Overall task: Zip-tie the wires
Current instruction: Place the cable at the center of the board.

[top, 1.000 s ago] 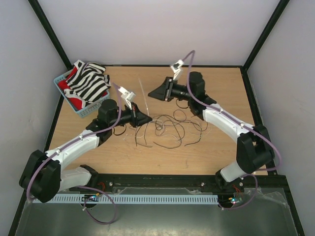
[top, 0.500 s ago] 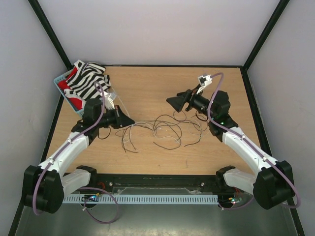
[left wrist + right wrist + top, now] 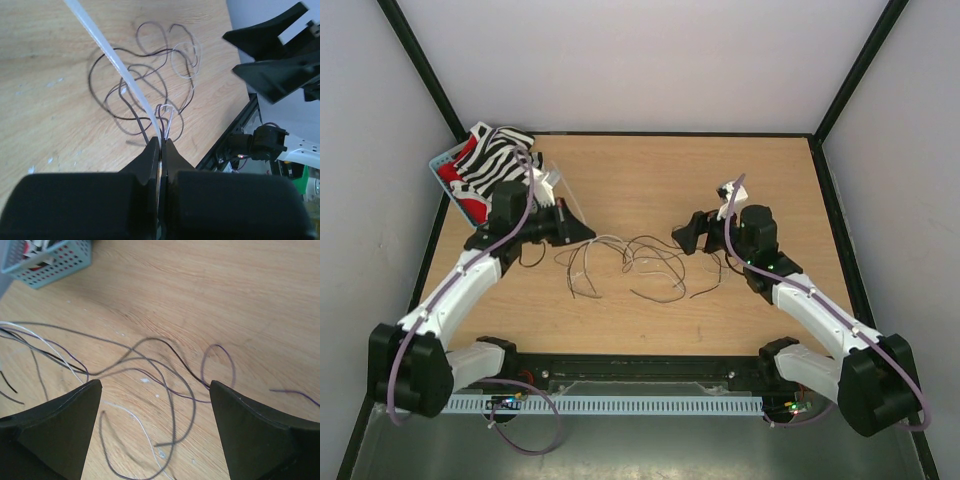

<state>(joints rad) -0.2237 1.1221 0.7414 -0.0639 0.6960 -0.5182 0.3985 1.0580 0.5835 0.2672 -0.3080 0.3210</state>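
The wires point(image 3: 642, 260) lie as a loose tangle of thin dark and pale strands mid-table, also seen in the left wrist view point(image 3: 145, 80) and the right wrist view point(image 3: 165, 370). My left gripper point(image 3: 586, 233) point(image 3: 162, 141) is shut at the tangle's left end. A translucent white zip tie point(image 3: 115, 60) and several wire ends run into its closed jaws. My right gripper point(image 3: 684, 232) point(image 3: 155, 384) stands wide open at the tangle's right side, well above the strands, holding nothing. Its black fingers point(image 3: 272, 75) show in the left wrist view.
A blue perforated basket point(image 3: 442, 163) point(image 3: 60, 267) with striped black-and-white cloth point(image 3: 495, 165) sits at the back left, just behind the left arm. Black frame posts and pale walls bound the wooden table point(image 3: 650, 170).
The right gripper opened wide, drew back to the right and dropped lower. The left gripper pulled back to the left, dragging the zip tie and the wires' left end along.
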